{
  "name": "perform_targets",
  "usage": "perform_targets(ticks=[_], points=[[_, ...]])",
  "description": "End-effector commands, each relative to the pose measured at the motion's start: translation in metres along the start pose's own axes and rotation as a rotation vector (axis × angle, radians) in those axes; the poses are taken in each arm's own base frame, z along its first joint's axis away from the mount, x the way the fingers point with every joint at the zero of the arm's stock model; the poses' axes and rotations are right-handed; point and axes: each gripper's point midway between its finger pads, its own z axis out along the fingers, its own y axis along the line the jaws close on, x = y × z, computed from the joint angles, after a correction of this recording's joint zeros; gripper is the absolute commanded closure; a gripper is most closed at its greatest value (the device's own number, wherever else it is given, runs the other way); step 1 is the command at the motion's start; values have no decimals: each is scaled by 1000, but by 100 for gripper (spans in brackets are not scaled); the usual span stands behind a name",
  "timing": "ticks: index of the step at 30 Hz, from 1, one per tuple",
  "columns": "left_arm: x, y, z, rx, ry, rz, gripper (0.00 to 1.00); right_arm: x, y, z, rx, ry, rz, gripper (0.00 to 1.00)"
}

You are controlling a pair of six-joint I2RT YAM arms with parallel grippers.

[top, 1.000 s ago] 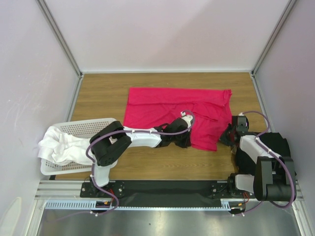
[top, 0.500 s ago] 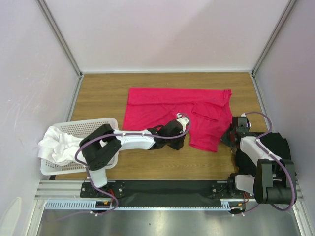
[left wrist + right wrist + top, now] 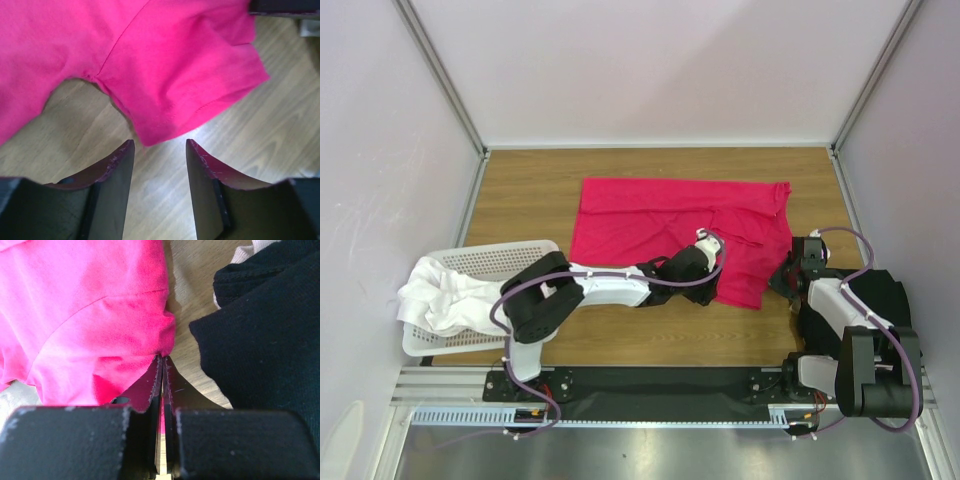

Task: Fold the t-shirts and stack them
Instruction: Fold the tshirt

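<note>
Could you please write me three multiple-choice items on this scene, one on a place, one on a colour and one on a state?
1. Where do the white t-shirts lie?
A in the basket at the left
B at the far edge
C on a folded stack in the middle

2. What colour is the spread t-shirt?
A black
B crimson-pink
C white

3. How do the jaws of the left gripper stand?
A shut on fabric
B shut on nothing
C open, holding nothing

Answers:
1 A, since white cloth spills over the basket's rim.
2 B, since it is bright pink in every view.
3 C, since the wrist view shows its fingers apart, with the sleeve hem just ahead of them.
</note>
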Motion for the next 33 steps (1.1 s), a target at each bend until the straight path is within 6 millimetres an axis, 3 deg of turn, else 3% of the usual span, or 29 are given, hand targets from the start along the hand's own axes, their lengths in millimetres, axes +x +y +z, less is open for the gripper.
perform_targets(ticks=[1,6,9,10,12,24,33], points=[[-19,-6,13,-5,-60,-62,50,-7,0,-3,-2,-27,-10,100],[-17,0,19,-43,-50,-71,53,-7,3,-4,-17,-24,-13,100],[-15,0,21,-39,-45,-76,73,-8,4,-5,-20,-26,-13,100],[-13,-1,22,-35,-39,-77,88,-8,4,-4,-18,-25,-11,100],[-10,-1,21,-34,-27,-79,100,-6,3,-4,-15,-20,-15,100],[3,5,-19,-31,31,-1,100,-7,-3,-4,15,-24,-6,100],[25,-2,-32,37,99,8,100,-5,-5,-6,24,-10,-9,99]])
